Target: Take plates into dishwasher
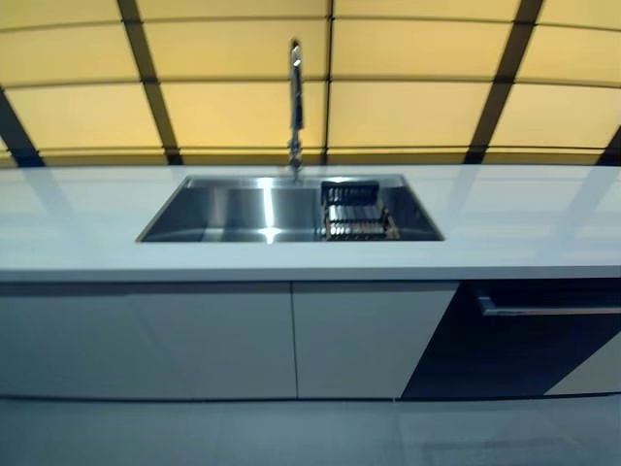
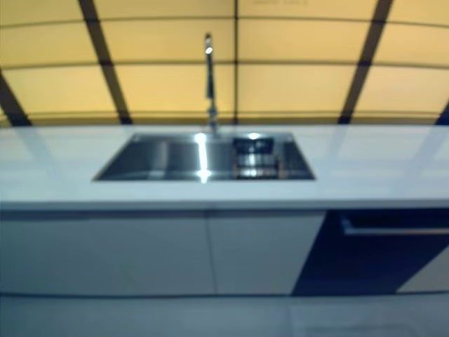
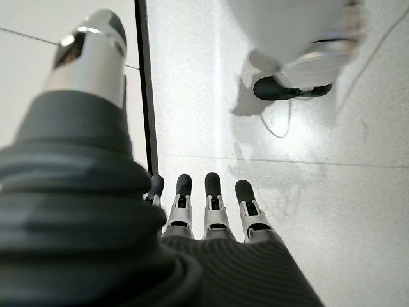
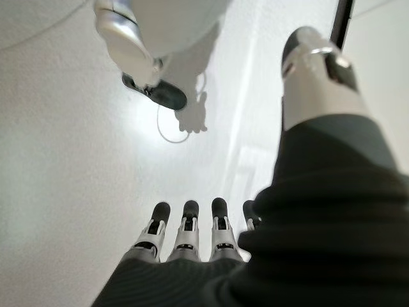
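A long white countertop [image 1: 97, 223] runs across the head views, smooth and glossy. Set into it is a rectangular stainless-steel sink [image 1: 233, 212] with a mirror-bright basin, and a slim chrome faucet [image 1: 295, 97] rises straight up from its far rim. Inside the sink, on the right side, sits a dark wire rack [image 1: 355, 212] — what it holds, if anything, cannot be made out, and no plates can be told apart in any view. Below the counter are flat pale cabinet doors [image 1: 223, 340], and to their right the dark dishwasher [image 1: 505, 359] front with a straight metal bar handle [image 1: 548, 311], closed.

Both hands hang over the speckled pale floor [image 3: 319, 211] — the left hand [image 3: 204, 211] and the right hand [image 4: 192, 233] each have fingers straight and empty.
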Controlling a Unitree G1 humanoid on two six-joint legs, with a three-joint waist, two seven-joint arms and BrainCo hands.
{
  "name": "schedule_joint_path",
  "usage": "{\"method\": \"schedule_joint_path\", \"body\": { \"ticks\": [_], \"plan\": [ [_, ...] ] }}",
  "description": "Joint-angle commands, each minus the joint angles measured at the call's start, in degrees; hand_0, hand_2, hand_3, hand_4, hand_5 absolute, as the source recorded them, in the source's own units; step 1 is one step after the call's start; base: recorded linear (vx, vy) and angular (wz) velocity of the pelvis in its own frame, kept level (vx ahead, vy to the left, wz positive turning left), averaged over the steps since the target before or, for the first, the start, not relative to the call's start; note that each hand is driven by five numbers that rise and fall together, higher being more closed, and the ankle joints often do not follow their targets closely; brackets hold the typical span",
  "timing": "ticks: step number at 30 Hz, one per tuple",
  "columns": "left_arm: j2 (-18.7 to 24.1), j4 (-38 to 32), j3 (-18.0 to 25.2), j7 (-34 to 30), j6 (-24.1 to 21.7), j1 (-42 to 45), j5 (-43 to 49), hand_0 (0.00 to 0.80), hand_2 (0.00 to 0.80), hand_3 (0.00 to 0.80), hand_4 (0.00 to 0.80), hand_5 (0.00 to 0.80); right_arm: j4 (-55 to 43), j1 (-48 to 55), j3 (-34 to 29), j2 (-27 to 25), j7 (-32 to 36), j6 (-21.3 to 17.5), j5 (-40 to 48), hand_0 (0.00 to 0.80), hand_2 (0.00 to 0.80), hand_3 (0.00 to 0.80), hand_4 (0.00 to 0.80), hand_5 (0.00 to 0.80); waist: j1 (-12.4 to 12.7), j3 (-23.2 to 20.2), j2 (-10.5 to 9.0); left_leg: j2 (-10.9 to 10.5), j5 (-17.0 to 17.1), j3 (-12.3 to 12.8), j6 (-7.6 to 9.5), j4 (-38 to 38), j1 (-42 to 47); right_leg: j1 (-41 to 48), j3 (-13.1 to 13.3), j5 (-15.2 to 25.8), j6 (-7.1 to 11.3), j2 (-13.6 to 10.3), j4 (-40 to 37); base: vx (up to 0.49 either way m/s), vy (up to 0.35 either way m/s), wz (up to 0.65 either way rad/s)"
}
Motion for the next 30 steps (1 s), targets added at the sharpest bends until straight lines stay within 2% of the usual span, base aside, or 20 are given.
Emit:
{"method": "schedule_joint_path", "body": {
  "ticks": [1, 2, 4, 6, 9, 10, 11, 12, 17, 20, 30],
  "plan": [
    [2.0, 0.2, 0.7, -1.2, -1.1, -1.6, 2.1, 0.0, 0.0, 0.0, 0.0, 0.0, -0.4, -3.3, -0.3, -1.7, -1.5, -2.4, -0.5, 0.0, 0.0, 0.0, 0.0, 0.0, -0.2, 1.8, -0.14, 3.4, -3.8, -0.4, -0.41, 1.2, 4.3, -4.8, -1.3, 7.5, -0.9, 4.1, -0.4, -0.065, 0.162, -0.02],
    [2.9, 0.3, 0.7, -1.6, -0.8, -1.9, 2.2, 0.0, 0.0, 0.0, 0.0, 0.0, -1.0, -3.2, -0.1, -1.6, -1.6, -2.7, 0.0, 0.0, 0.0, 0.0, 0.0, 0.0, -0.3, 2.1, -0.35, 3.0, -3.7, -0.4, 0.1, -0.4, 5.0, -6.0, -1.2, 8.6, 0.09, 3.5, 0.1, -0.063, 0.119, -0.08],
    [3.5, 0.4, 0.5, -1.3, -0.7, -1.9, 1.7, 0.0, 0.0, 0.0, 0.0, 0.0, -1.4, -3.3, -0.1, -1.5, -1.2, -2.6, -0.1, 0.0, 0.0, 0.0, 0.0, 0.0, -0.4, 2.2, -0.48, 2.6, -3.5, -0.2, 0.47, -1.3, 5.5, -7.3, -1.3, 10.0, 0.78, 3.2, 1.2, -0.101, 0.088, -0.07],
    [4.5, -0.1, 0.5, -0.9, -0.5, -1.9, -0.2, 0.0, 0.0, 0.0, 0.0, 0.0, -1.4, -4.3, 0.7, -1.0, -0.7, -2.5, -0.2, 0.0, 0.0, 0.0, 0.0, 0.0, -0.4, 2.5, -0.24, 2.7, -3.0, 0.9, 1.31, -2.2, 5.7, -9.7, -1.4, 11.7, 1.39, 2.8, 6.2, -0.169, 0.028, -0.18],
    [4.9, -0.5, 0.4, -1.0, -0.6, -2.1, -1.4, 0.0, 0.0, 0.0, 0.0, 0.0, -0.9, -4.9, 1.1, -0.5, -0.6, -2.3, -0.1, 0.0, 0.0, 0.0, 0.0, 0.0, -0.1, 2.6, 0.3, 2.9, -2.5, 1.1, 1.95, -1.9, 5.0, -9.5, -1.1, 10.6, 0.84, 3.0, 8.9, -0.077, -0.043, -0.16],
    [4.8, -0.8, 0.2, -1.0, -0.5, -2.4, -1.5, 0.0, 0.0, 0.0, 0.0, 0.0, -0.8, -5.1, 1.2, -0.3, -0.8, -2.2, 0.4, 0.0, 0.0, 0.0, 0.0, 0.0, 0.3, 2.4, 0.55, 3.3, -2.0, 1.1, 1.72, -1.5, 4.5, -7.9, -1.5, 8.1, 0.09, 3.7, 6.3, -0.04, -0.112, -0.04],
    [4.8, -0.8, -0.2, -1.0, -0.5, -2.6, -1.3, 0.0, 0.0, 0.0, 0.0, 0.0, -0.8, -5.1, 1.5, -0.2, -1.2, -2.3, 1.1, 0.0, 0.0, 0.0, 0.0, 0.0, 0.6, 2.3, 0.34, 3.2, -2.3, 1.1, 1.64, -0.8, 3.9, -6.9, -1.8, 7.4, -0.37, 3.8, 4.6, -0.038, -0.151, -0.03],
    [4.0, -1.1, -0.5, -0.7, 0.1, -2.7, -1.7, 0.0, 0.0, 0.0, 0.0, 0.0, -1.1, -5.1, 1.5, -0.1, -1.2, -1.6, 1.1, 0.0, 0.0, 0.0, 0.0, 0.0, 0.9, 1.9, -0.03, 3.1, -2.1, 1.0, 1.29, -0.3, 3.2, -5.0, -1.6, 7.0, -1.08, 4.5, 1.7, -0.02, -0.101, -0.01],
    [2.5, -0.9, -0.7, -0.8, 0.2, -2.8, -1.0, 0.0, 0.0, 0.0, 0.0, 0.0, -1.1, -4.8, 1.3, -0.6, -1.4, -1.3, 1.7, 0.0, 0.0, 0.0, 0.0, 0.0, 0.8, 1.4, -0.01, 3.8, -0.8, 1.9, -0.23, -1.8, 3.7, -2.0, -2.9, 6.4, -2.22, 6.1, -2.0, 0.02, -0.05, 0.09],
    [2.0, -0.8, -1.1, -0.7, -0.1, -2.7, -0.8, 0.0, 0.0, 0.0, 0.0, 0.0, -0.9, -4.7, 1.1, -1.0, -1.5, -1.8, 1.6, 0.0, 0.0, 0.0, 0.0, 0.0, 0.7, 1.3, 0.11, 4.0, -0.6, 2.3, -0.82, -1.7, 3.8, -1.1, -3.5, 6.0, -2.61, 6.3, -2.7, 0.019, -0.006, 0.04],
    [2.0, 0.4, -1.1, 0.1, -1.5, -2.7, -0.1, 0.0, 0.0, 0.0, 0.0, 0.0, 0.5, -4.0, 0.7, -0.6, -1.3, -3.0, 1.4, 0.0, 0.0, 0.0, 0.0, 0.0, 0.2, 0.8, 0.37, 3.7, -0.8, 3.0, -0.33, -3.2, 5.7, 0.4, -3.6, 4.8, -2.74, 6.6, -2.5, 0.016, 0.001, -0.01]
  ]
}}
